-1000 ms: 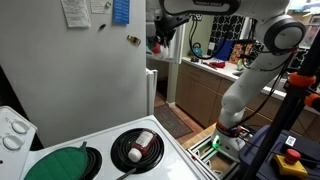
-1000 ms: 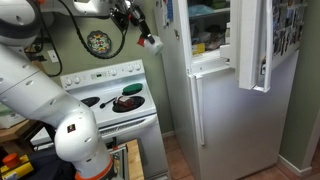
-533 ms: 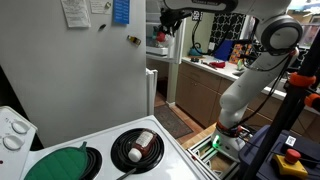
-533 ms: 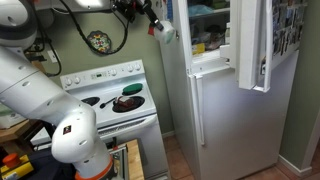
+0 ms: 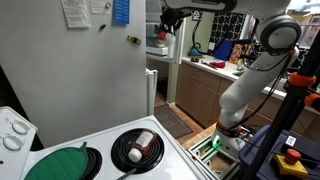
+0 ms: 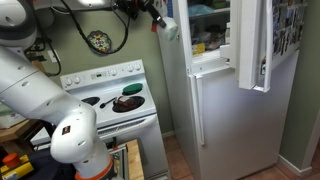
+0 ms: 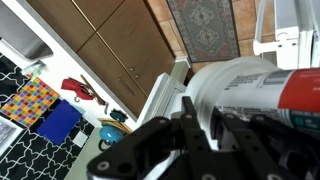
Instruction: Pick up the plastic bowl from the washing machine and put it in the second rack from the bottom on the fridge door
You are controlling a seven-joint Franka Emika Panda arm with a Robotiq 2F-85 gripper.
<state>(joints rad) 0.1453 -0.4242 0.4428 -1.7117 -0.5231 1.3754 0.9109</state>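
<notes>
Plastic bowl [image 6: 168, 30] is hanging high in the air, well clear of the stove [image 6: 105, 88] at the left, where the black burner [image 6: 127, 102] is sitting near the green disc [image 5: 62, 163]. Moving right, the gripper [image 6: 161, 22] is pinching the bowl between its fingers, which the wrist view shows closing around its whitish body. Compared with a second ago the bowl is riding higher and farther right. Over the last half second it is barely shifting, hovering just beside the fridge's near corner, short of the open shelves [image 6: 210, 30]. In an exterior view it is showing just past the right edge of the fridge's side wall. Pickup is looking done, and the rack placement is remaining.
</notes>
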